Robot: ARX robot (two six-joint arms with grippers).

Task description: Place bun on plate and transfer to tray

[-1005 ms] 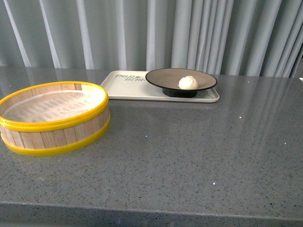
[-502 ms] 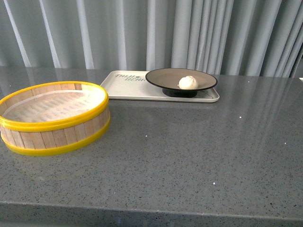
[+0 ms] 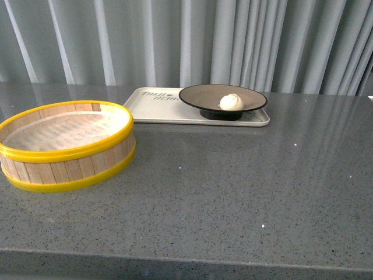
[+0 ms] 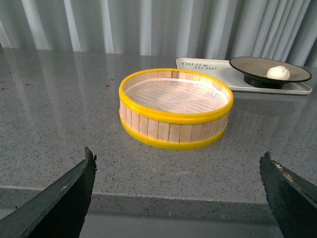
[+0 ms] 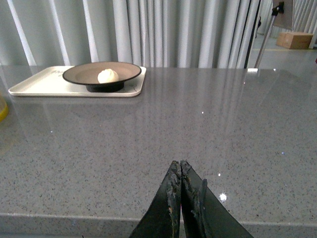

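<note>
The white bun [image 3: 231, 101] lies on the brown plate [image 3: 204, 95] with the black rim. That plate stands on the right half of the cream tray [image 3: 157, 108] at the back of the grey counter. The left wrist view shows bun [image 4: 278, 73], plate [image 4: 250, 65] and tray [image 4: 208, 69] far off; the right wrist view shows bun [image 5: 107, 76], plate [image 5: 81, 73] and tray [image 5: 39, 82] too. My left gripper [image 4: 179, 163] hangs open over the counter's front edge, holding nothing. My right gripper [image 5: 180, 166] is shut and empty, near the front edge. Neither arm shows in the front view.
A yellow-rimmed wooden steamer basket [image 3: 67, 144] stands empty at the front left of the counter [image 3: 233, 186], also seen as the basket [image 4: 176, 109] ahead of my left gripper. Grey curtains [image 3: 186, 41] hang behind. A cardboard box [image 5: 294, 39] sits far off to the right.
</note>
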